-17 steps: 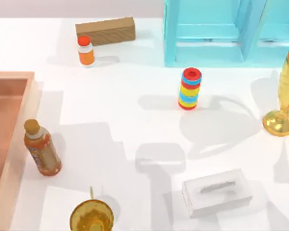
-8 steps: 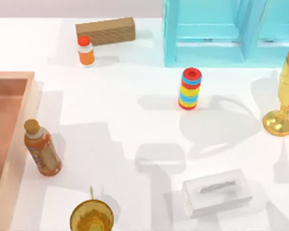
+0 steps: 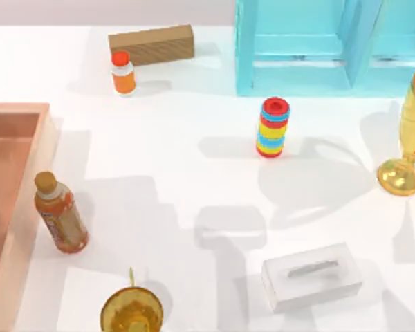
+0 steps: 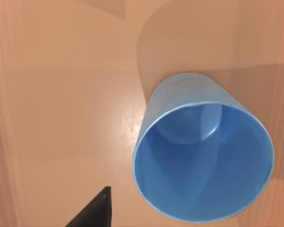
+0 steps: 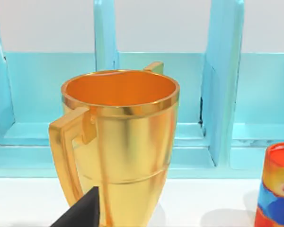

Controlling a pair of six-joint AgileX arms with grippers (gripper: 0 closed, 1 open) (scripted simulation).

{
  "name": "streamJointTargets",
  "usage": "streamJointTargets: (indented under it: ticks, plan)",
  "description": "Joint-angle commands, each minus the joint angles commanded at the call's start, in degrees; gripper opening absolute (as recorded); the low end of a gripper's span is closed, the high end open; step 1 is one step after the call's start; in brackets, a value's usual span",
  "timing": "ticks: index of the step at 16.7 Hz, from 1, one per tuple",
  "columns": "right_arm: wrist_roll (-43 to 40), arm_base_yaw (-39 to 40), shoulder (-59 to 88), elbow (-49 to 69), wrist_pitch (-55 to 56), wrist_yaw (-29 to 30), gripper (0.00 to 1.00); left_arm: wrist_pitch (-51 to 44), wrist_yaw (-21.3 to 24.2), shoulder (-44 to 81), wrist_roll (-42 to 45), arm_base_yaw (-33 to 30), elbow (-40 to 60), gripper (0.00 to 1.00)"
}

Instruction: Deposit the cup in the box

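Nearby, a bottle [image 3: 60,213] stands beside the box [image 3: 24,228].

The small tapered plastic cup [image 4: 203,156] was plain blue inside and out, against the salmon-pink floor of the large open box [image 3: 14,200]. The worktop [image 3: 173,173] was white. A stack of rings [image 3: 272,127] was banded red, yellow and light blue. The stemmed metal goblet [image 5: 118,151] was gold with an orange interior, before a turquoise slatted rack [image 3: 318,48]. The wooden block [image 3: 152,44] was brown, the slotted box [image 3: 311,277] white.
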Motion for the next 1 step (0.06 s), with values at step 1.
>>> streamJointTargets:
  ticks: [1]
  plan:
    - [0.00,0.00,0.00,0.00,0.00,0.00,1.00,0.00,0.00,0.00,0.00,0.00,0.00,1.00]
